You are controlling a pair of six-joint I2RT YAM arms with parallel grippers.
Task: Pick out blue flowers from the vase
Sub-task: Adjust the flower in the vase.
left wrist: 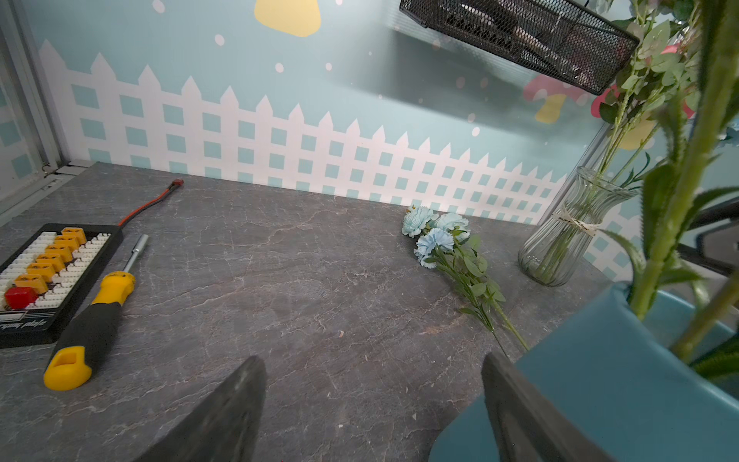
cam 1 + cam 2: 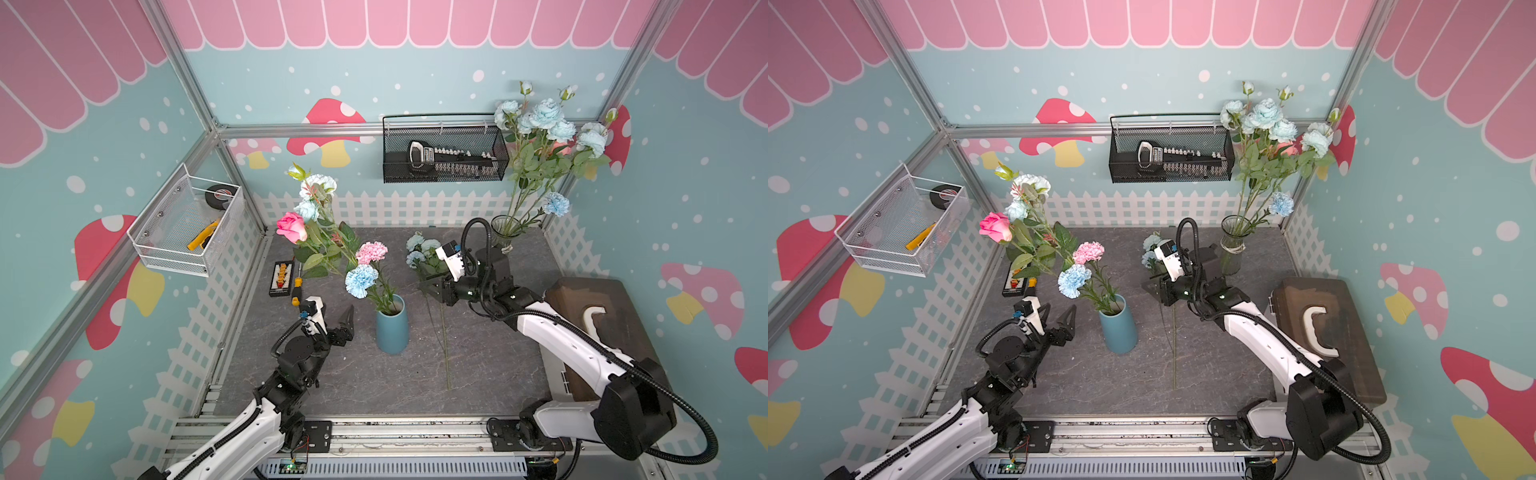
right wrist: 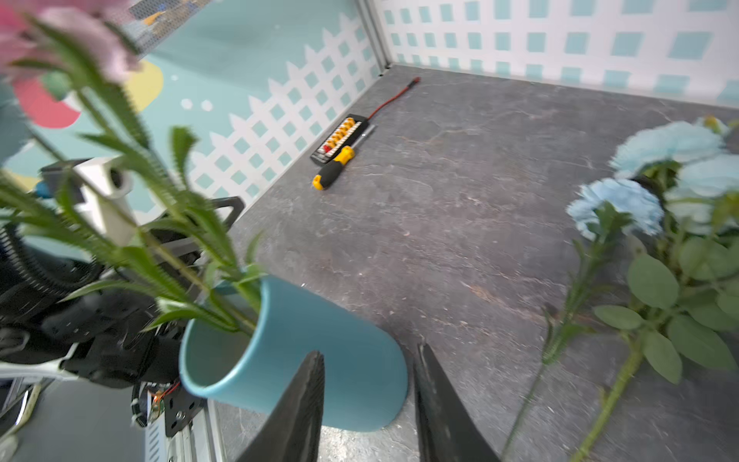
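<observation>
The teal vase (image 2: 392, 328) stands mid-table and holds a blue carnation (image 2: 360, 280), pale blue flowers (image 2: 318, 185) higher up, a pink carnation (image 2: 371, 251) and a pink rose (image 2: 291, 226). Two sprigs of blue flowers (image 2: 419, 248) lie flat on the table to the right of the vase, their stems (image 2: 445, 357) running toward the front. My right gripper (image 2: 428, 287) hovers over those stems, open and empty; in the right wrist view the right gripper (image 3: 370, 356) frames the vase wall (image 3: 352, 384). My left gripper (image 2: 330, 316) is wide open just left of the vase; one of its fingers (image 1: 512, 400) is close to the vase (image 1: 608, 380).
A glass vase (image 2: 505, 232) of blue flowers stands at the back right corner. A yellow-handled screwdriver (image 2: 297, 286) and a connector board (image 2: 281, 277) lie at the left. Wire baskets hang on the back wall (image 2: 444, 153) and the left wall (image 2: 187, 224). A brown box (image 2: 598, 316) sits at the right.
</observation>
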